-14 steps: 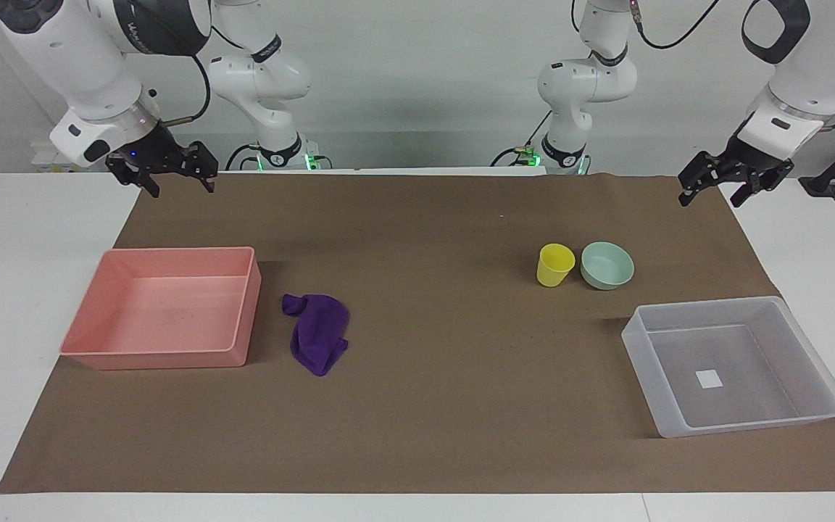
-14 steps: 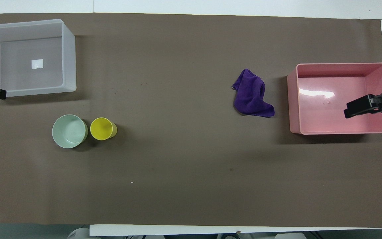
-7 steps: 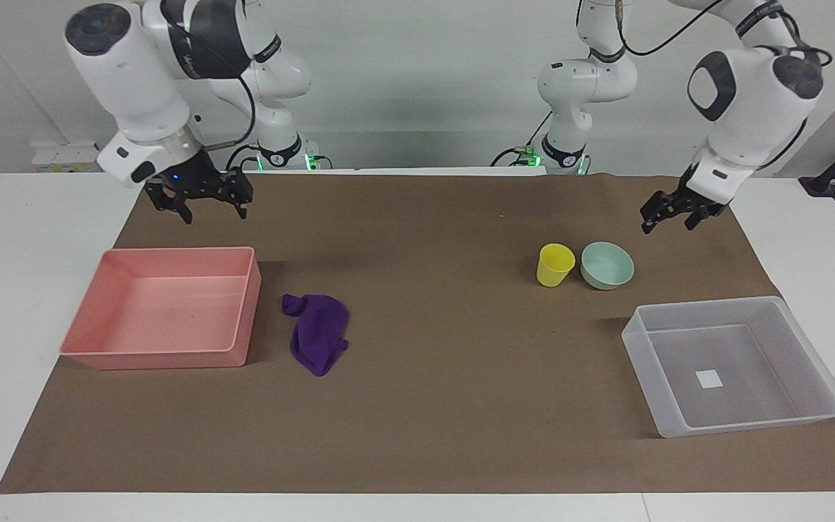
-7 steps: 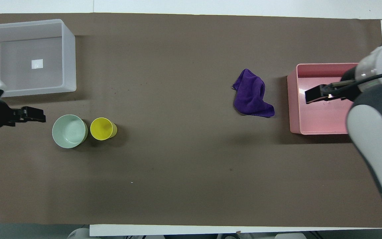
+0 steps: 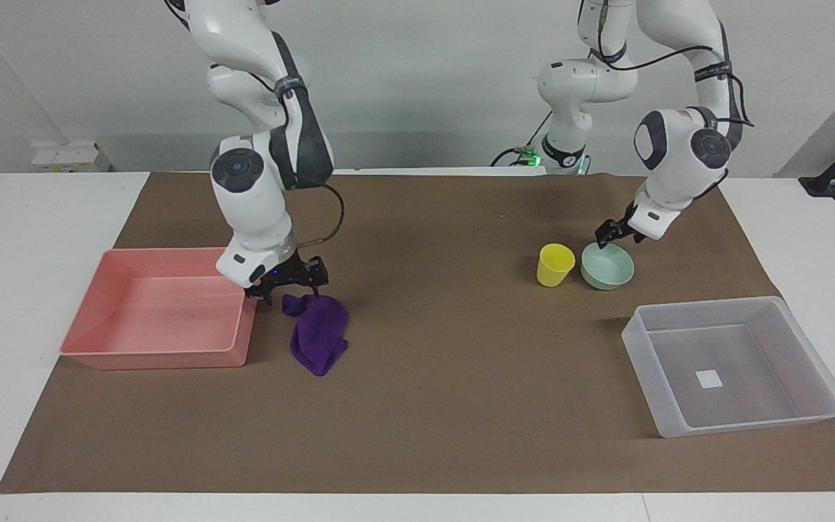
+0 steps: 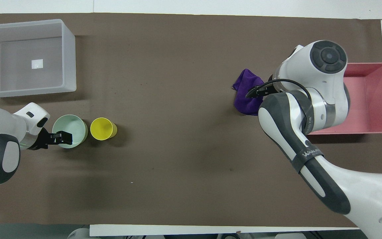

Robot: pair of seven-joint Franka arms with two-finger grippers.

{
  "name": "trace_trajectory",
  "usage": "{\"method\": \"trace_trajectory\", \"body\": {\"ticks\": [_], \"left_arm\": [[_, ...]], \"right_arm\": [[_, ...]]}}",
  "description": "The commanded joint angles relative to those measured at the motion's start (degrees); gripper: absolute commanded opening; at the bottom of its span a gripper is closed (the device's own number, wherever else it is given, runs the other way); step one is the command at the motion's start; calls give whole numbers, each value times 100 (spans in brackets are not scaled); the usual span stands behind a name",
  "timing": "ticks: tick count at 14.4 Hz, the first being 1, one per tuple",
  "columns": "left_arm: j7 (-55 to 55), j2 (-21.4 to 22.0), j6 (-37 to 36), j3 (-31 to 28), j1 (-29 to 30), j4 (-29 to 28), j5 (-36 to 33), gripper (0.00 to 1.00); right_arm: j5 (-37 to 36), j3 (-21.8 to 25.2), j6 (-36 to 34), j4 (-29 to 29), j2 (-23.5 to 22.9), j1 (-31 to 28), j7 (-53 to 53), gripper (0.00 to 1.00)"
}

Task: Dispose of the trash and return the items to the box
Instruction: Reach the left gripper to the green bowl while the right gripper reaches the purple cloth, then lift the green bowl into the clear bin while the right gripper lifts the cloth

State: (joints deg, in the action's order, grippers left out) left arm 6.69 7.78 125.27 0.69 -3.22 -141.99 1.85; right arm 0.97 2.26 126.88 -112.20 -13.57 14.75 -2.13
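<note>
Grippers sit low over their targets: right gripper, fingers spread and empty, at the rag beside the pink bin; left gripper, opening unclear, at the bowl rim beside the cup, near the empty box.

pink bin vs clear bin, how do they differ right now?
The pink bin is opaque; the clear bin is translucent, with a white square on its bottom. The pink bin sits at the right arm's end beside the purple rag; the clear bin sits at the left arm's end. Both are rectangular, open-topped and hold nothing.
</note>
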Motion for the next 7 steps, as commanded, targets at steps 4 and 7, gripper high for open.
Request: {"method": "trace_trajectory", "body": {"ticks": [4,7], "left_arm": [[192,-496,-105,-60,-99,485,-88,0],[227,-524,-1587,-60,-143,1618,-79,0]], "right_arm": [[35,-7,724,-39,-550,98,-60,55],[35,-7,645,-31,-541,89,-60,14]]}}
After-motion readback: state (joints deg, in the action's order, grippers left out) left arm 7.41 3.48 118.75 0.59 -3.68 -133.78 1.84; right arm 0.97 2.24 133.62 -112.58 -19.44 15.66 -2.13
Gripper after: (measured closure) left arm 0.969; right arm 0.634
